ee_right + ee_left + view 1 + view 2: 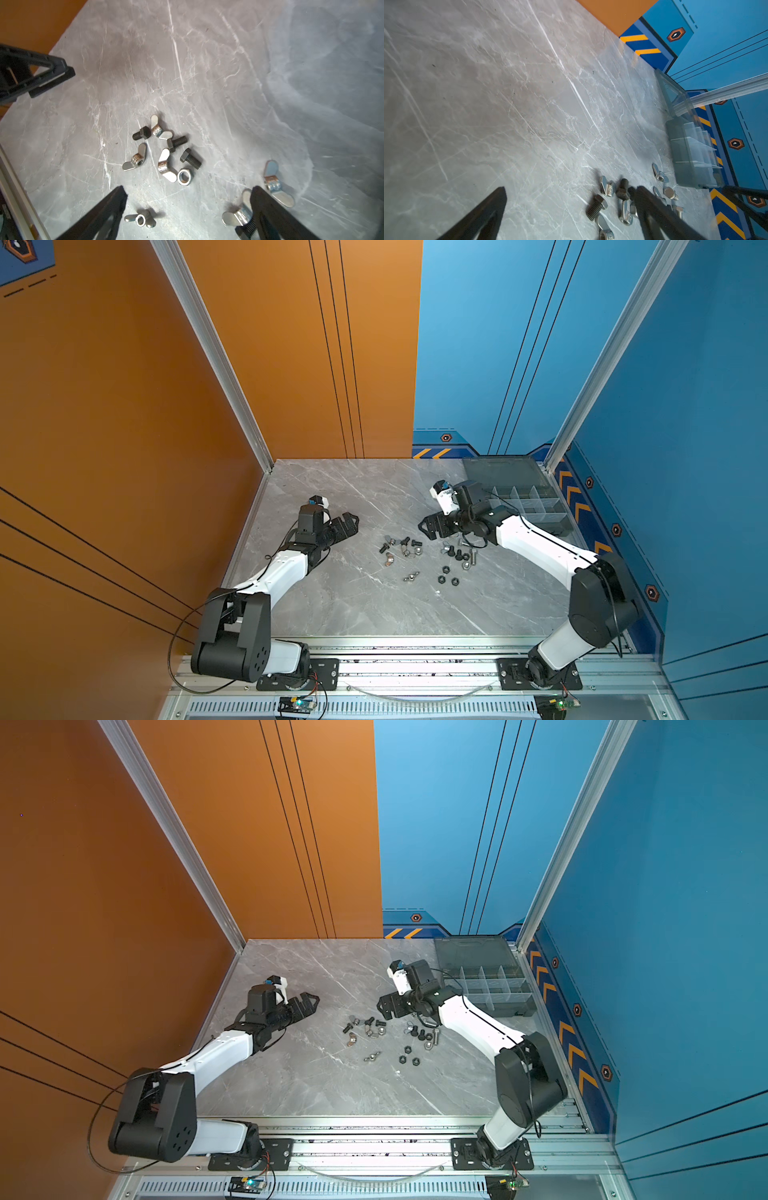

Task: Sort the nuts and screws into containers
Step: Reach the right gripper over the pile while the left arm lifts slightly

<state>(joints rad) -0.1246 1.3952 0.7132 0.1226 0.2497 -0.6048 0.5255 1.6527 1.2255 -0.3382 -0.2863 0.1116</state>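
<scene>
Hovering spread wide and empty, left gripper (354, 524) and right gripper (424, 529) flank loose screws (190, 159) and nuts (183, 176) on table (353, 605).

Shiny metal nuts (136, 161), matt blk screws (190, 159) — smoky plastic box (505, 472)

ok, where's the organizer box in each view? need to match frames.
In a top view: organizer box at the table's far right corner, lid open.
In a top view: same corner, by the blue wall.
Left wrist: beyond the pile of screws and nuts, against the blue wall, box at.
Right wrist: not in it.
Shared landmark: that pile, in all four.
</scene>
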